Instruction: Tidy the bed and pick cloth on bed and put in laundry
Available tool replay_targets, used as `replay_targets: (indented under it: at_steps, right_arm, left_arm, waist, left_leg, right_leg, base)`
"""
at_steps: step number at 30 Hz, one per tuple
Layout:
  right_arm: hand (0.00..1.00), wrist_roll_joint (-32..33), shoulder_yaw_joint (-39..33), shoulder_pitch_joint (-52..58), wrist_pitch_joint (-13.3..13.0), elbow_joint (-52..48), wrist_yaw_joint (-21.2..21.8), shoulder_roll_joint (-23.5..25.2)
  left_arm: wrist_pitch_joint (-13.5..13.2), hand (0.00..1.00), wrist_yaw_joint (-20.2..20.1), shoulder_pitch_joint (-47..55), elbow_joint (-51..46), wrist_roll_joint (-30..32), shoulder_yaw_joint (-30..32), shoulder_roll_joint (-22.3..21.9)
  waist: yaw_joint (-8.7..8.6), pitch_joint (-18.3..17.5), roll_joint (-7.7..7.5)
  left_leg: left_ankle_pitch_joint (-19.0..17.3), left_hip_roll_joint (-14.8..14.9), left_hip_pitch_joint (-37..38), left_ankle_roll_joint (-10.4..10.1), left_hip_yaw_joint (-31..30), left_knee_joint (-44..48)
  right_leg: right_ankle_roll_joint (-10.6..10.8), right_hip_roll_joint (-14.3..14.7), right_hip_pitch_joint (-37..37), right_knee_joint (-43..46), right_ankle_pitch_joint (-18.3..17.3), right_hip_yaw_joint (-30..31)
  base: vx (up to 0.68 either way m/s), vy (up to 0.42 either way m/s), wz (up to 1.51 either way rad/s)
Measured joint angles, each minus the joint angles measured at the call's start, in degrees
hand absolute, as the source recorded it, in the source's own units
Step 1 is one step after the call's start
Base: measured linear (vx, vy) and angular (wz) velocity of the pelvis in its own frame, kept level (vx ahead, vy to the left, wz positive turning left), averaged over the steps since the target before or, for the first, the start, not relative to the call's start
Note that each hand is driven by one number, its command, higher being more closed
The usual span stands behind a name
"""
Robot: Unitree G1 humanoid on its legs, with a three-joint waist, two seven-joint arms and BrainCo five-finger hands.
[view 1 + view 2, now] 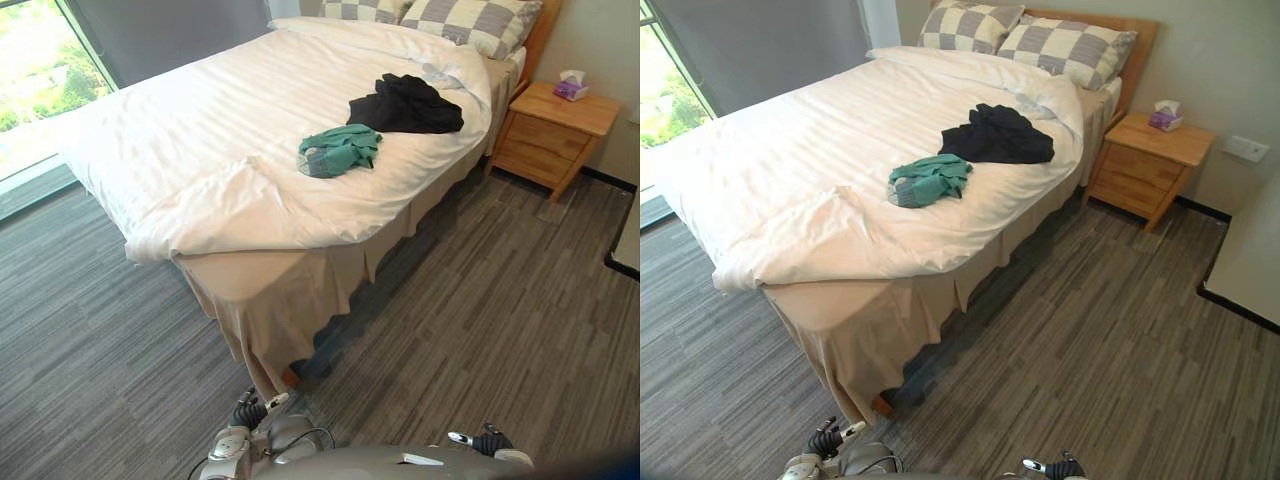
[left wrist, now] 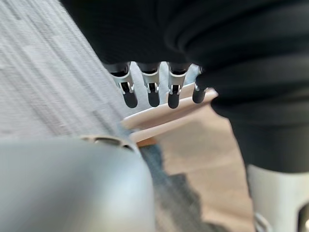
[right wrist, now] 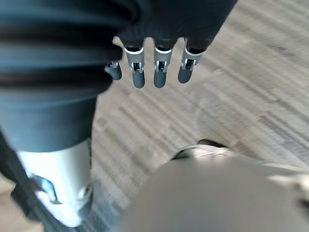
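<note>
A crumpled teal cloth (image 1: 340, 150) lies on the white duvet (image 1: 190, 140) near the bed's right side. A black cloth (image 1: 407, 105) lies just beyond it, closer to the pillows. The duvet is rumpled and folded back at the near corner (image 1: 215, 215), baring the beige bed skirt (image 1: 270, 300). My left hand (image 1: 250, 412) hangs low by the bed's near corner, its fingers (image 2: 152, 92) straight and empty above the floor. My right hand (image 1: 490, 441) hangs at the lower right, far from the bed, with straight fingers (image 3: 145, 72) that hold nothing.
Two checked pillows (image 1: 1060, 48) lean on the wooden headboard. A wooden nightstand (image 1: 555, 135) with a tissue box (image 1: 571, 86) stands right of the bed. A large window (image 1: 40, 70) runs along the left. Striped grey carpet (image 1: 480, 310) surrounds the bed.
</note>
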Motion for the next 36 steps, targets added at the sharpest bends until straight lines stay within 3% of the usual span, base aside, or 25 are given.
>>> replay_targets:
  at_steps: [1, 3, 4, 5, 7, 9, 10, 11, 12, 13, 15, 18, 19, 20, 21, 25, 31, 36]
  right_arm:
    - [0.0, -0.1, 0.2, -0.4, 0.1, 0.1, 0.0, 1.1]
    - [0.0, -0.2, 0.4, -1.5, -0.1, 0.1, 0.1, 2.7]
    - [0.0, -0.2, 0.4, -2.5, -0.1, 0.1, 0.1, 3.1]
    - [0.0, -0.2, 0.3, -3.2, -0.2, -0.2, 0.1, 3.7]
    - [0.0, -0.2, -0.2, -3.1, -0.3, -1.0, 0.1, 4.8]
    - [0.0, -0.2, -0.6, -3.1, -0.4, -1.5, 0.2, 4.8]
    - [0.0, -0.2, -0.7, -3.1, -0.5, -1.9, 0.4, 4.6]
    - [0.0, -0.2, -0.9, -3.1, -0.7, -2.4, 0.5, 5.2]
    - [0.0, -0.1, -1.3, -3.1, -0.7, -3.7, 0.7, 6.3]
    - [0.0, -0.2, -1.4, -3.0, -0.7, -4.1, 0.7, 6.7]
    - [0.0, -0.1, -2.3, -3.0, -0.7, -4.1, 0.6, 6.8]
    - [0.0, 0.1, -2.4, -3.1, -0.7, -4.0, 0.6, 7.1]
    - [0.0, 0.7, -2.4, -3.1, -0.7, -3.6, 0.6, 7.3]
    - [0.0, 1.1, -2.5, -3.0, -0.7, -3.1, 0.5, 7.7]
    - [0.0, 1.2, -3.2, -3.0, -0.6, -2.5, 0.5, 8.1]
    - [0.0, 1.6, -3.4, -3.0, -0.5, -1.8, 0.4, 6.9]
    - [0.0, 1.6, -1.8, -2.4, -0.5, -1.1, 0.1, 7.6]
    - [0.0, 1.4, -2.7, -2.3, -0.5, -0.4, -0.1, 7.9]
  left_arm:
    - [0.0, 0.0, 0.0, -0.7, 0.1, 0.0, 0.0, 0.8]
    - [-0.1, 0.0, 0.0, -1.7, -0.9, -0.7, 0.1, 0.8]
    - [-0.1, 0.0, 0.0, -1.8, -1.5, -0.7, 0.1, 0.7]
    - [0.2, 0.0, 0.0, -1.8, -1.5, -0.6, 0.1, 0.5]
    - [0.4, 0.0, -0.1, -1.0, -1.2, -0.5, 0.3, -0.4]
    - [0.5, 0.0, -0.2, -0.5, -0.1, -0.5, 0.1, -1.4]
    - [0.5, 0.0, -0.2, -0.5, 0.3, -0.6, -0.2, -1.4]
    - [0.6, 0.0, -0.2, -0.9, 0.5, -0.5, -0.6, -1.5]
    - [0.9, 0.0, -0.2, -1.0, 0.6, -0.6, -1.4, -0.6]
    - [1.1, 0.0, -0.2, -1.0, 0.6, -0.6, -2.1, -0.1]
    - [1.1, 0.0, -0.1, -1.0, 0.5, -0.5, -2.1, -0.2]
    - [1.0, 0.0, -0.1, -1.0, 0.4, -0.6, -2.1, -0.1]
    - [0.9, 0.0, -0.1, -1.1, 0.4, -0.6, -2.1, 0.1]
    - [0.9, 0.0, -0.1, -1.0, 0.4, -0.5, -2.1, 0.4]
    - [1.0, 0.0, 0.0, -1.0, 0.7, -0.5, -2.1, 0.7]
    - [0.6, 0.0, 0.0, -0.7, 1.9, -0.4, -1.6, -0.9]
    - [0.1, 0.0, 1.0, 0.2, 2.7, -3.0, 1.2, -0.2]
    - [-0.1, 0.0, 4.0, 2.1, 3.3, -14.6, 10.8, -0.4]
  waist:
    - [-0.36, -0.3, -1.74]
    - [0.15, -0.3, -5.16]
    - [0.68, 0.1, -5.71]
    - [0.54, 0.2, -5.55]
    - [0.31, -0.3, -4.73]
    - [0.31, -1.3, -3.08]
    - [0.18, -1.5, -3.0]
    - [0.05, -1.2, -3.0]
    - [-0.18, -1.1, -3.73]
    - [-0.3, -0.8, -4.19]
    - [-0.31, -0.7, -4.38]
    - [-0.27, -0.8, -4.51]
    - [-0.23, -1.1, -5.42]
    - [-0.13, -1.7, -6.61]
    - [-0.11, -2.4, -6.87]
    - [-0.42, -3.1, -4.46]
    - [0.02, -4.5, -6.34]
    - [-0.26, -5.0, -7.1]
  left_leg:
    - [-1.3, -3.0, 2.1, 1.7, 1.5, -5.5]
    - [0.8, -6.4, 2.8, 3.5, 3.0, -11.3]
    - [1.8, -7.6, 3.0, 4.0, 3.6, -13.4]
    - [2.6, -8.6, 4.4, 5.2, 4.4, -15.6]
    - [3.5, -10.8, 8.9, 5.0, 2.9, -20.9]
    - [4.0, -11.3, 13.3, 4.4, 0.4, -26.3]
    - [3.6, -11.4, 14.8, 3.9, -1.2, -28.3]
    - [3.6, -11.7, 15.9, 3.8, -2.5, -29.1]
    - [4.0, -11.9, 16.9, 4.3, -4.3, -29.3]
    - [4.0, -12.0, 18.2, 4.3, -6.1, -29.3]
    - [3.9, -11.9, 19.9, 3.6, -9.5, -29.6]
    - [3.5, -11.7, 19.7, 1.2, -14.2, -29.5]
    - [3.4, -12.0, 19.2, 0.0, -15.5, -29.9]
    - [3.1, -12.5, 19.0, -0.7, -16.1, -30.3]
    - [3.2, -11.7, 19.0, -1.9, -16.6, -31.6]
    - [6.9, -7.3, 21.1, -4.6, -14.5, -36.8]
    - [7.1, -7.1, 21.8, -4.9, -14.7, -37.1]
    - [7.2, -8.5, 21.8, -4.7, -16.0, -37.1]
  right_leg:
    - [1.0, -1.6, 0.4, -0.8, -0.5, -0.7]
    - [1.6, -3.2, -0.1, -2.2, 0.7, -0.8]
    - [2.1, -3.6, -0.1, -3.2, 2.1, -0.8]
    - [2.7, -3.8, 1.0, -3.9, 4.3, -0.9]
    - [3.3, -3.8, 2.8, -2.5, 7.6, -0.8]
    - [4.9, -6.2, -2.2, 13.0, 8.6, -0.6]
    - [6.7, -8.5, -6.3, 23.5, 10.4, 0.3]
    - [7.9, -10.5, -10.5, 32.9, 10.3, 2.1]
    - [7.4, -12.1, -14.2, 41.0, 6.5, 3.1]
    - [6.6, -12.6, -15.6, 43.3, 4.0, 2.9]
    - [6.2, -12.6, -17.1, 39.0, -0.7, 3.3]
    - [5.5, -10.7, -17.3, 19.4, -0.3, 7.5]
    - [4.0, -9.1, -16.9, 10.6, 4.4, 12.0]
    - [3.8, -9.0, -17.0, 8.0, 9.0, 14.0]
    - [4.7, -8.5, -15.9, 6.3, 7.0, 15.3]
    - [4.2, -3.9, -12.9, 0.5, 6.7, 13.0]
    - [4.1, -3.0, -9.8, -3.8, 7.1, 11.6]
    - [4.6, -3.7, -7.8, -6.7, 8.3, 9.6]
  base:
    - [0.32, 0.137, 1.0]
    - [0.26, 0.11, 0.66]
    - [0.22, 0.097, 0.43]
    - [0.21, 0.106, 0.47]
    - [0.2, 0.115, 0.46]
    - [0.18, 0.076, 0.45]
    - [0.12, 0.014, 0.48]
    - [0.17, -0.037, 0.78]
    - [0.19, -0.044, 0.96]
    - [0.26, -0.068, 1.15]
    - [0.21, -0.099, 1.07]
    - [0.15, -0.185, 0.83]
    - [0.12, -0.268, 0.65]
    - [0.13, -0.344, 0.58]
    - [0.13, -0.347, 0.38]
    - [0.15, -0.262, 0.14]
    - [0.04, -0.044, 0.09]
    - [0.0, 0.009, 0.13]
